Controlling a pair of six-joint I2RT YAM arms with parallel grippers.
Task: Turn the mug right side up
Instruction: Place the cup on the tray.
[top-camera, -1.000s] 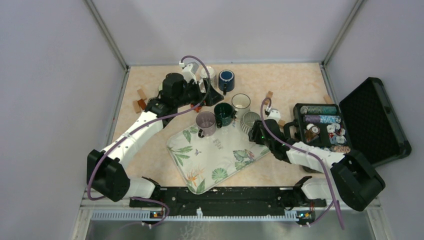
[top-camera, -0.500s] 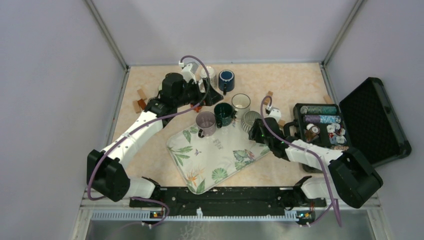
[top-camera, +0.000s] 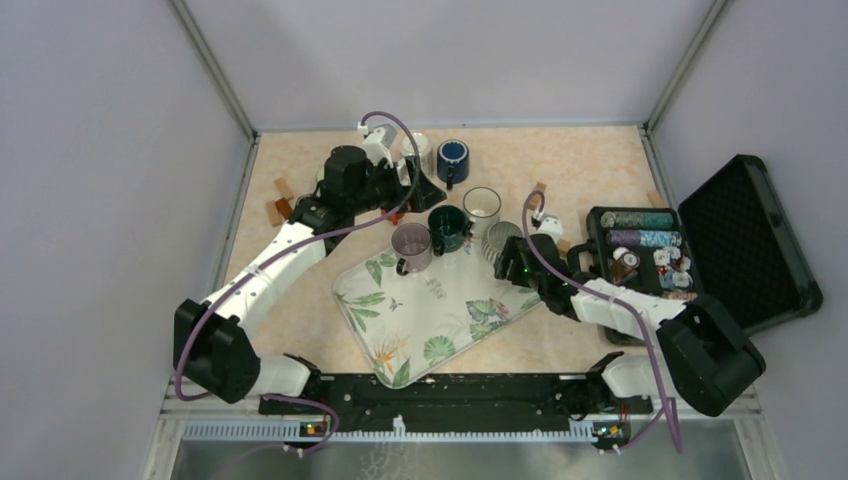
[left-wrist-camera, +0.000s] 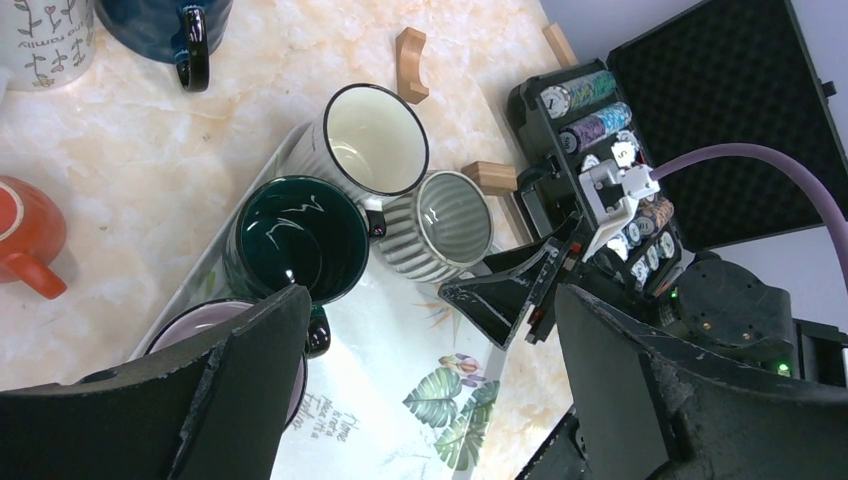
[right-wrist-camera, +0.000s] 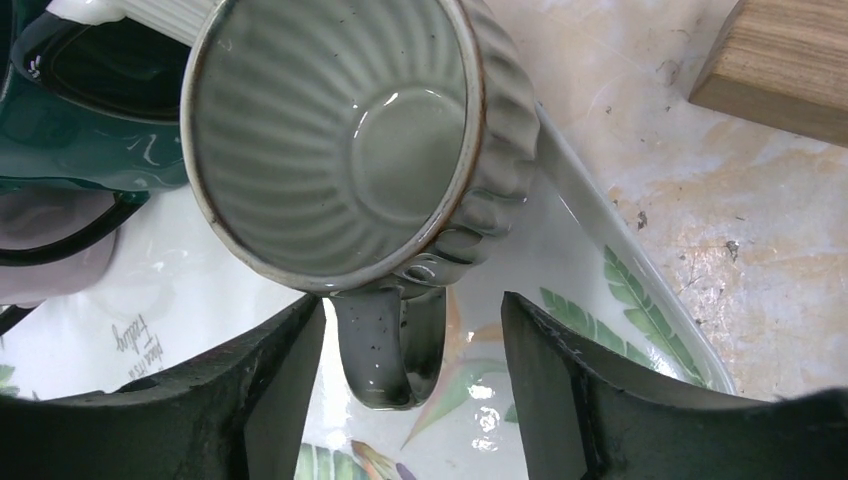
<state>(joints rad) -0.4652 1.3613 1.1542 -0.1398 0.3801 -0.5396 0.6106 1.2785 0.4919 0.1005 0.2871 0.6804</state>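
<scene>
With its jaws spread wide around the handle, the right gripper (right-wrist-camera: 411, 298) grips nothing, the grey ribbed mug (right-wrist-camera: 350, 140) sits mouth-up at the tray's (right-wrist-camera: 620, 310) far right corner, so only retreat seems left; beyond, the left gripper (left-wrist-camera: 430, 290) hangs wide, empty.

Plain pale lilac walls (top-camera: 100, 150) on three sides, aluminium posts (top-camera: 217, 70) in the back corners. Desk (top-camera: 580, 160) is peachy marble-look, evenly lit, with a metal rail (top-camera: 450, 430) along the bottom.
</scene>
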